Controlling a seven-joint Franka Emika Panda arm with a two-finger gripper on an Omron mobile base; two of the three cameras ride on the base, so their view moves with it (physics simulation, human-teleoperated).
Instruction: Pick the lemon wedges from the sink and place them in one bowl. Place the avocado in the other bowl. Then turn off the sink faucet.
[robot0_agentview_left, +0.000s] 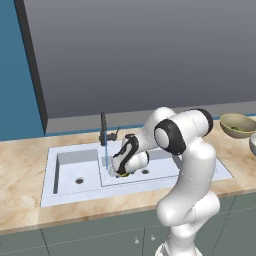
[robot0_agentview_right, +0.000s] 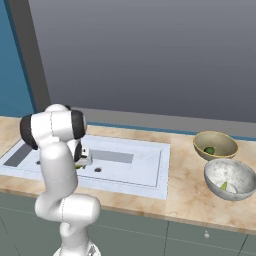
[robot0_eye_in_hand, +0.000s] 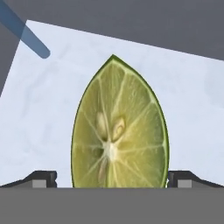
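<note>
Item: end effector (robot0_eye_in_hand: 112, 179), fingers spread wide, low in the long basin of the sink (robot0_agentview_left: 65, 192), straddling a lemon wedge (robot0_eye_in_hand: 119, 127) lying cut face up between the tips at 6 o'clock in the hand view. Olive bowl (robot0_agentview_right: 215, 145) at 3 o'clock on the table (robot0_agentview_right: 185, 195) holds the avocado (robot0_agentview_right: 209, 150); grey bowl (robot0_agentview_right: 230, 178) holds a pale wedge (robot0_agentview_right: 223, 186). Faucet (robot0_agentview_left: 103, 128) running, stream (robot0_eye_in_hand: 24, 29) at 10 o'clock. Risk: the wedge's curved, wet skin may let it squirt out or roll as the fingers close off-centre.
</note>
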